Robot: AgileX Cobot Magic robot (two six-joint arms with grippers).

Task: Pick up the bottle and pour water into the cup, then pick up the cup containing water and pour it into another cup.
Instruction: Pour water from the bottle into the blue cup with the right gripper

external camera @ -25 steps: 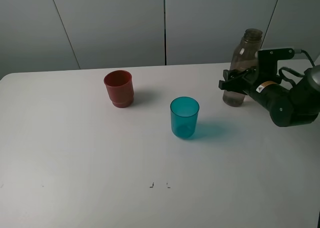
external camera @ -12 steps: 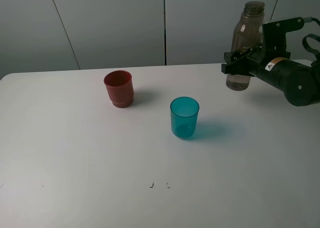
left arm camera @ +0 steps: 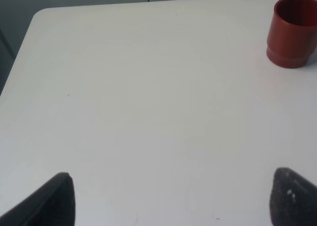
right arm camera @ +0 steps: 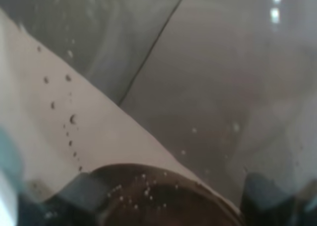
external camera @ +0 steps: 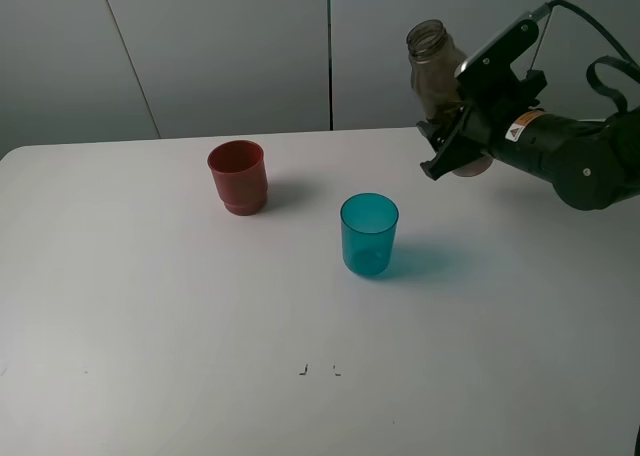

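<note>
My right gripper (external camera: 458, 148) is shut on the smoky grey-brown bottle (external camera: 437, 76) and holds it in the air, tilted with its open mouth toward the left, above and right of the teal cup (external camera: 369, 235). The bottle's wet wall (right arm camera: 163, 87) fills the right wrist view, and the finger tips show dark at its bottom corners. The teal cup stands upright mid-table. The red-brown cup (external camera: 238, 177) stands upright to its left and also shows in the left wrist view (left arm camera: 292, 31). My left gripper (left arm camera: 168, 198) is open and empty over bare table, out of the exterior view.
The white table (external camera: 150, 306) has its far edge against a grey panelled wall (external camera: 230, 46). Two small dark marks (external camera: 318, 370) lie near the front middle. The table's rounded far-left corner (left arm camera: 42, 13) shows in the left wrist view.
My right gripper has lifted the bottle off the table, carried it left toward the teal cup and tipped it leftward. The cups have not moved.
</note>
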